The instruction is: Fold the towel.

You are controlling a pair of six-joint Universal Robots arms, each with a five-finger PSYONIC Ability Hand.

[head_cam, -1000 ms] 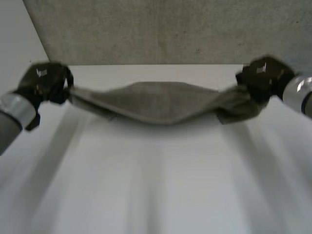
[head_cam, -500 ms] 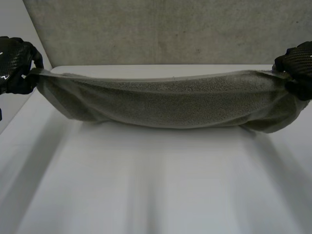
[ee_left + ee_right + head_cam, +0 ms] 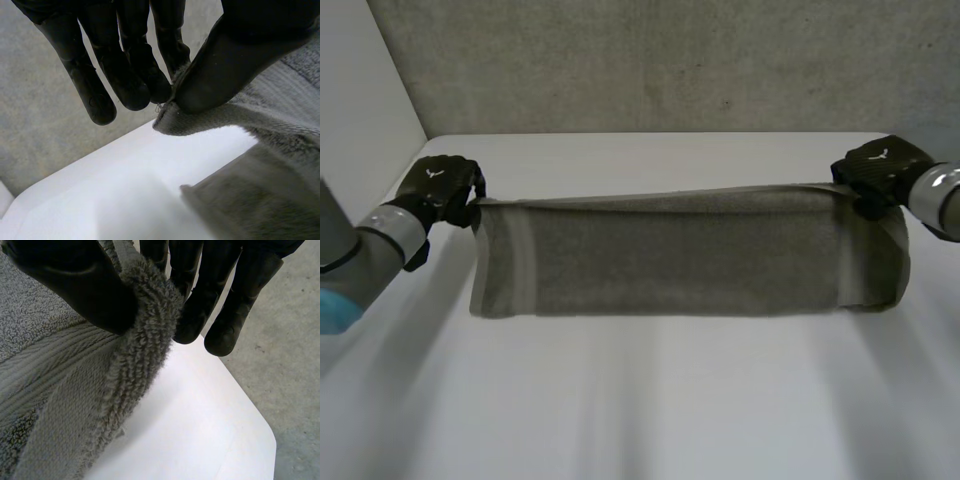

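Note:
A grey-green towel point(image 3: 680, 252) hangs stretched between my two hands above the white table point(image 3: 650, 400), its lower edge near the tabletop. My left hand point(image 3: 442, 185) pinches the towel's left top corner point(image 3: 172, 120) between its thumb point(image 3: 225, 65) and fingers point(image 3: 125, 75). On the other side my right hand point(image 3: 878, 168) holds the right top corner point(image 3: 150, 315), thumb point(image 3: 75, 285) pressed against the fingers point(image 3: 210, 295). The towel point(image 3: 55, 385) falls away below that hand, and the left end point(image 3: 280, 150) droops under the left hand.
The table's far edge point(image 3: 650, 134) runs in front of a grey concrete floor point(image 3: 660, 60). A pale wall point(image 3: 360, 100) rises to the left. Bare tabletop point(image 3: 650, 420) lies in front of the towel.
Both hands have come down and inward from the picture's edges. The towel, bunched and sagging a second ago, now hangs flatter and taut along its top edge.

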